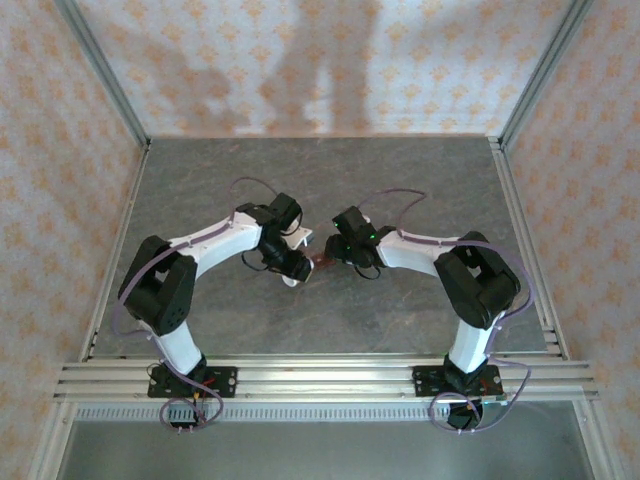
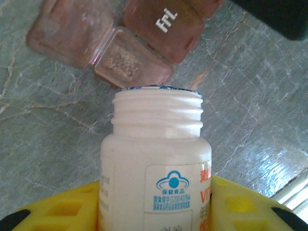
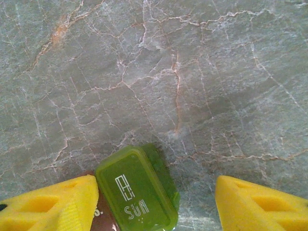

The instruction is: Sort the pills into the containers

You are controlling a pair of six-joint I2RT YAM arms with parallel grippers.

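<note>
Reddish-brown containers strip (image 2: pixel 144 29) sits mid-table (image 3: pixel 192 72) between the two wrists, its green end (image 3: pixel 137 195) under the right gripper (image 3: pixel 155 185). Left gripper (image 2: pixel 155 192) pinches an uncapped white bottle (image 2: pixel 154 159), mouth aimed at the one open cell (image 2: pixel 130 65), whose lid is flipped back. Right fingers are spread: one touches the strip, the other is well apart from it. Open cell holds some granules and the green lid is shut. My read: some poured already, the other cells left to fill.

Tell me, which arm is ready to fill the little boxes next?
Left, probably. The left gripper holds the uncapped white plastic bottle, mouth beside the open reddish-brown compartment. The right gripper straddles the strip's green end.
</note>
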